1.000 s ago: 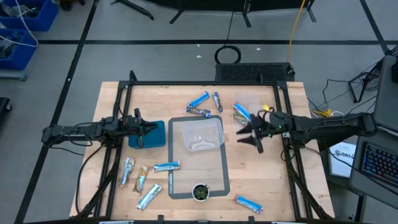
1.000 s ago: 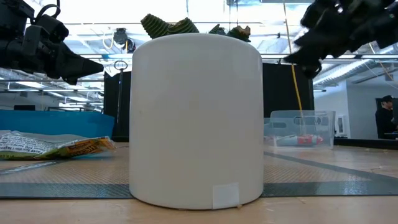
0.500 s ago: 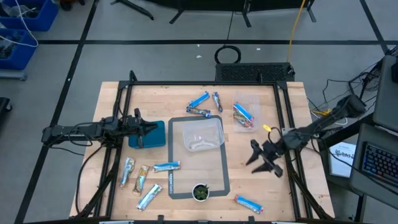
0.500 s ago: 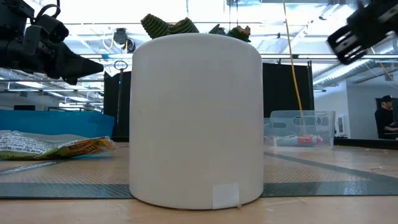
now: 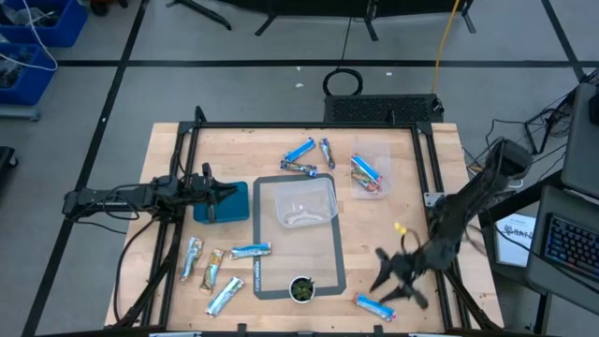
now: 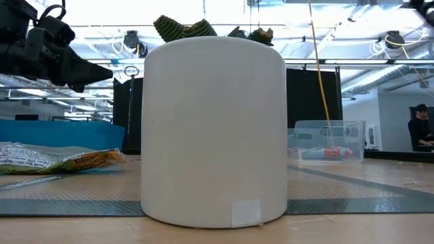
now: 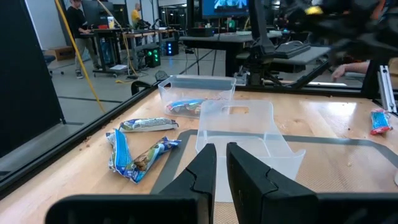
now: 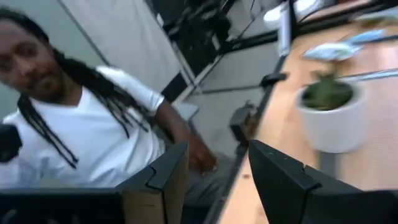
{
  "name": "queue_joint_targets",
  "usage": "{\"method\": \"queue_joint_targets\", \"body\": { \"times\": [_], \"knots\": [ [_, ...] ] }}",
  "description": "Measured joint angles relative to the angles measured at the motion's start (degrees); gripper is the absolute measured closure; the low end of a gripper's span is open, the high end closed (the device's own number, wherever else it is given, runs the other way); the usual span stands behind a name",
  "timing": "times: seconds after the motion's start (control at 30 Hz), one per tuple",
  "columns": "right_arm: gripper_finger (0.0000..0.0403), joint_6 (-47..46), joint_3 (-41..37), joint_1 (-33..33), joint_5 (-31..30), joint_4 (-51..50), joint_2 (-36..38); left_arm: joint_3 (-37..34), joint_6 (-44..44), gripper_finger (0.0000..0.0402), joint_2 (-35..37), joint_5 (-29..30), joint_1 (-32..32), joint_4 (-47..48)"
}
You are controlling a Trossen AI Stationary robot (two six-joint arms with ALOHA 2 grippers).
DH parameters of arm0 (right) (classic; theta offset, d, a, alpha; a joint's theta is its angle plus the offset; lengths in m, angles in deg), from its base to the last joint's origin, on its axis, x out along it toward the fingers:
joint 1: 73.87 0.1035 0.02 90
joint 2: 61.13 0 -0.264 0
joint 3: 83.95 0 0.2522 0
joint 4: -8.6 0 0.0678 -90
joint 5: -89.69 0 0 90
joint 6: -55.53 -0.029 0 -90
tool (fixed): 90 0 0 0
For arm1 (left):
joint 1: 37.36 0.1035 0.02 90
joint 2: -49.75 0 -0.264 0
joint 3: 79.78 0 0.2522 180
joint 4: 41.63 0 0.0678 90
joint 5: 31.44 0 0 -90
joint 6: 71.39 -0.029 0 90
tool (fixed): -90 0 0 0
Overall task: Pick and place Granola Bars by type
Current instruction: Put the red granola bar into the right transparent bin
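Granola bars lie scattered on the wooden table: three at the far middle (image 5: 299, 150), several at the near left (image 5: 225, 267), and a blue-and-orange one (image 5: 374, 305) at the near right. More bars lie in a small clear bin (image 5: 368, 174). My right gripper (image 5: 386, 276) hovers open just beyond the near-right bar, touching nothing; its wrist view shows a gap between the fingers (image 8: 217, 171). My left gripper (image 5: 217, 195) waits at the left over a blue box (image 5: 229, 201), its fingers (image 7: 206, 168) nearly together with nothing between them.
A larger clear bin (image 5: 298, 201) stands on a grey mat (image 5: 332, 262) at the middle. A white pot with a green plant (image 5: 301, 288) stands near the front edge. A person in a white shirt (image 8: 93, 143) is beyond the table's near side.
My right gripper has swung from beside the small clear bin at the far right toward the table's near edge, turning as it went. It now hangs by the blue-and-orange bar at the near right and has left the low view.
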Motion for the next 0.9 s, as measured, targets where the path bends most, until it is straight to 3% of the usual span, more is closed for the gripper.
{"method": "queue_joint_targets", "body": {
  "times": [0.23, 0.47, 0.7, 0.9],
  "knots": [
    [0.028, -1.04, 15.05, 2.66, -0.26, -8.95, -15.56, 0.01, -0.01, 0.036, 0.01, 0.0, 0.0, 0.0],
    [0.0393, -3.59, 17.33, 4.01, -5.92, -9.97, -21.63, 0.0, -0.01, 0.036, 0.0, 0.0, 0.01, 0.0],
    [0.0402, -11.66, 17.33, 4.54, -7.48, -10.57, -25.9, 0.0, 0.0, 0.036, 0.01, 0.0, 0.01, 0.01],
    [0.0402, -23.3, 17.33, 4.51, -7.12, -19.79, -26.21, 0.0, 0.01, 0.036, 0.01, 0.0, 0.01, 0.0]
  ]
}}
